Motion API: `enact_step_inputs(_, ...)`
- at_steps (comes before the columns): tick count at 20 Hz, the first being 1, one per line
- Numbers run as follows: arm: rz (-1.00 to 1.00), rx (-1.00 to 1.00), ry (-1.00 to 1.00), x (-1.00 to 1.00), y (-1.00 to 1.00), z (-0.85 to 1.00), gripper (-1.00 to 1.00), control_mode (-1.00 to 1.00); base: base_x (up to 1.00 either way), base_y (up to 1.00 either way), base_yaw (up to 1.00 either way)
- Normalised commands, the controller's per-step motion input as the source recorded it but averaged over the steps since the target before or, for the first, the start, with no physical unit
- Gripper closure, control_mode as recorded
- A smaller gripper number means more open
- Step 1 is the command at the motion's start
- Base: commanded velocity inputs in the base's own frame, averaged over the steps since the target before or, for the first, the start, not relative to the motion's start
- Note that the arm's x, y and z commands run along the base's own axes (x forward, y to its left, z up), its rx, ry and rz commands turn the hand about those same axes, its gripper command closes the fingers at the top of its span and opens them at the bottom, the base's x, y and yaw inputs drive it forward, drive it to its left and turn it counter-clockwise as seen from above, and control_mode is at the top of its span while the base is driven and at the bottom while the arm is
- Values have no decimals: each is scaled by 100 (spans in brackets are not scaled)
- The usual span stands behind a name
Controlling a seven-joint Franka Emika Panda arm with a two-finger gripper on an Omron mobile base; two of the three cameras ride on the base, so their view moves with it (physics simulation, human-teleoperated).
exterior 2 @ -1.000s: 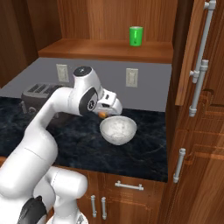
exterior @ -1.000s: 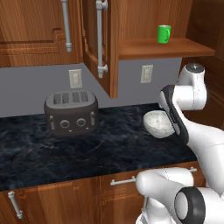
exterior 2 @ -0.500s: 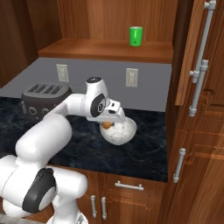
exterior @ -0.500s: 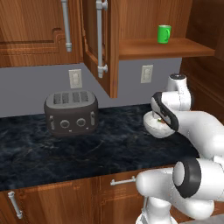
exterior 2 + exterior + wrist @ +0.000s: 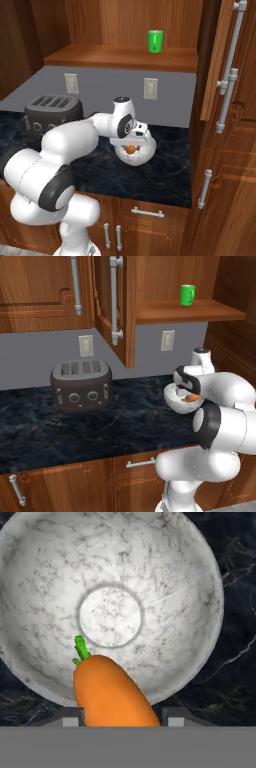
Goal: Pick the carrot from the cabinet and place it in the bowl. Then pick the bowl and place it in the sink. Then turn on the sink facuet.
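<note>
The white mottled bowl (image 5: pixel 179 405) (image 5: pixel 134 156) (image 5: pixel 170 577) stands on the dark marble counter. My gripper (image 5: pixel 187 391) (image 5: pixel 133 142) (image 5: pixel 122 721) hangs just over its rim, pointing down into it, shut on the carrot. The orange carrot (image 5: pixel 112 692) (image 5: pixel 191 398) (image 5: pixel 131 148) sits between the two finger tips, with its green top towards the middle of the bowl. The reddish-brown wall cabinet (image 5: pixel 117 311) (image 5: pixel 227 65) has two doors swung open. The sink and the sink facuet are out of view.
A dark toaster (image 5: pixel 81 385) (image 5: pixel 52 111) stands on the counter left of the bowl. A green mug (image 5: pixel 187 294) (image 5: pixel 155 41) sits on the wooden shelf above. Two wall sockets are on the grey backsplash. Tall wooden cupboards close off the right side.
The arm has swung in from beside the bowl and brought the carrot down over the bowl's inside. The bowl and toaster have not moved.
</note>
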Motion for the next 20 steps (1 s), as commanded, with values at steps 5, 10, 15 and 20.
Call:
enact_step_inputs(5,1,0,0,37,-2,-30,100,-100,0,0,0)
enact_step_inputs(10,1,0,0,32,0,-26,100,-100,0,0,0)
enact_step_inputs(15,2,0,0,39,0,-30,100,-100,0,0,0)
enact_step_inputs(20,3,0,0,31,0,-24,100,-100,0,0,0)
